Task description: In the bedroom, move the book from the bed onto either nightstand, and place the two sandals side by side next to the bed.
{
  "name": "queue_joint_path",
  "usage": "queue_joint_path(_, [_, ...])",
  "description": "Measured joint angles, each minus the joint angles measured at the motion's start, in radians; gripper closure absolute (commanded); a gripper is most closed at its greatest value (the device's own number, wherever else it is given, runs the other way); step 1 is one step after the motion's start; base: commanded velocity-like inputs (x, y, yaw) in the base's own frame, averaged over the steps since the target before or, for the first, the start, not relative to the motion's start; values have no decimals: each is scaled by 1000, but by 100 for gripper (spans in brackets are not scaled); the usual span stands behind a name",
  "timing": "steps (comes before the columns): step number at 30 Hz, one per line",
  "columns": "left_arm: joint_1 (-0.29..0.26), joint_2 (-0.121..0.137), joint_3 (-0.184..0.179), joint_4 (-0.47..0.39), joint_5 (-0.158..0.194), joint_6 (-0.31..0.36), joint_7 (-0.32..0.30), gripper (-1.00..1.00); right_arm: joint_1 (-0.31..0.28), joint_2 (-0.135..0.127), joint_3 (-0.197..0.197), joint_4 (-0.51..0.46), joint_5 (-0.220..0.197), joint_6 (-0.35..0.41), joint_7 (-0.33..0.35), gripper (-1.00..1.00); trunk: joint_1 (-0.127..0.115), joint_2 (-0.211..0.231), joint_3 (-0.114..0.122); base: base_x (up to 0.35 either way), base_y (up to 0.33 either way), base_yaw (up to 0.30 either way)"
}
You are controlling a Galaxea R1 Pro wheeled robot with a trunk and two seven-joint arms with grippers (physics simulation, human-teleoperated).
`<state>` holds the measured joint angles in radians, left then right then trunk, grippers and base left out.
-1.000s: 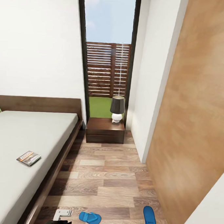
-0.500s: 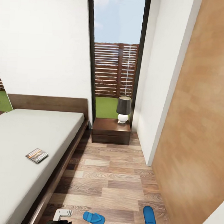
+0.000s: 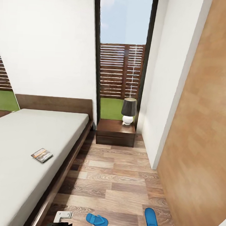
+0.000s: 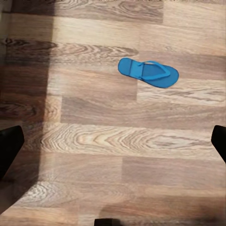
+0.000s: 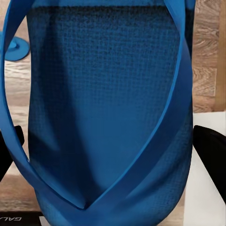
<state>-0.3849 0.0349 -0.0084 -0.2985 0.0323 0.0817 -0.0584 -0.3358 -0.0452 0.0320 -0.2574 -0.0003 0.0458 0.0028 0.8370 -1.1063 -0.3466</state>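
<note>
My right gripper (image 5: pixel 113 141) has one blue sandal (image 5: pixel 108 113) clamped between its fingers, as far as I can judge this close. The other sandal (image 3: pixel 96 221) lies flat on the wood-plank floor (image 3: pixel 116 179), beside the bed (image 3: pixel 31 145). My left gripper (image 4: pixel 113 141) hangs above it, fingers spread wide. The book (image 3: pixel 42 155) rests on the mattress; the nightstand (image 3: pixel 116 132) carries a lamp (image 3: pixel 128 110).

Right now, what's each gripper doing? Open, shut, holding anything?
Left gripper: open, empty, above the floor near a blue sandal.
Right gripper: shut on the other sandal.
</note>
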Motion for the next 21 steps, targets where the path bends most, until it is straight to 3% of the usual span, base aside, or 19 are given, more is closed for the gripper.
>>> queue_joint_path(21, [0, 0, 0, -1, 0, -1, 0, -100, 0, 0, 0, 0, 0, 0, 0, 100, 0, 0, 0, 30, -11, 59])
